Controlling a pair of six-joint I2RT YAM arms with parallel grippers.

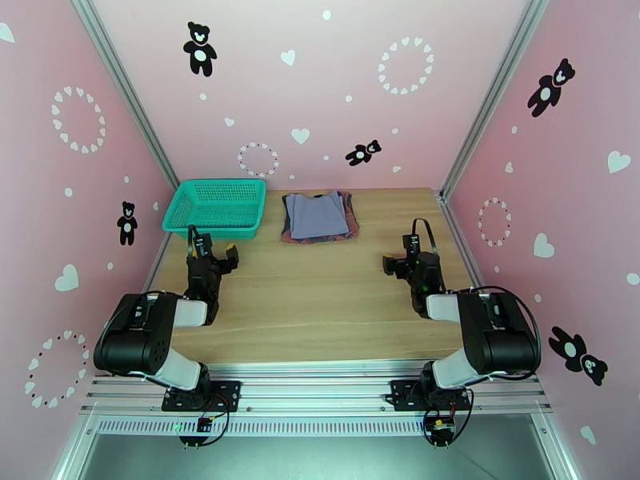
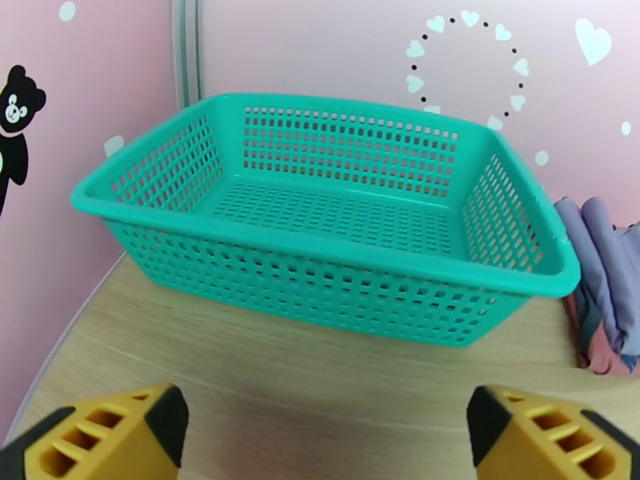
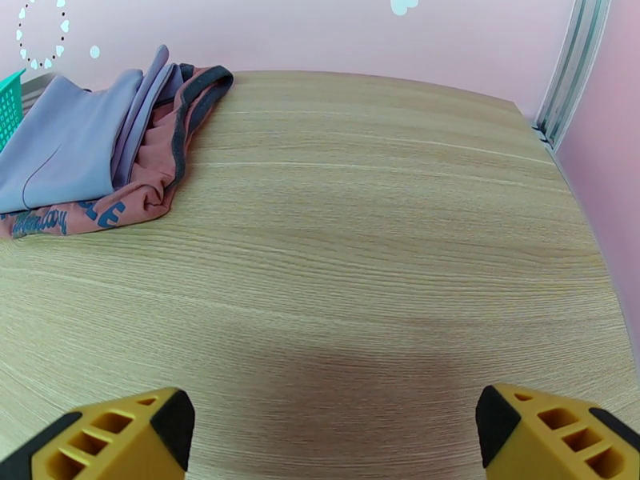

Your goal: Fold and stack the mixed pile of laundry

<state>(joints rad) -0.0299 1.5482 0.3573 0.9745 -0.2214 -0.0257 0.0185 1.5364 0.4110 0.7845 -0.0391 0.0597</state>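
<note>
Lying stacked, shirt (image 1: 318,215) atop tank top (image 3: 148,186), straps pointing rearward

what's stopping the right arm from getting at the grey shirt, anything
Probably nothing, so likely yes: the right gripper is open, only bare table lies between it and the grey shirt, which sits uncovered on top of the red tank top, ahead and to its left.
</note>
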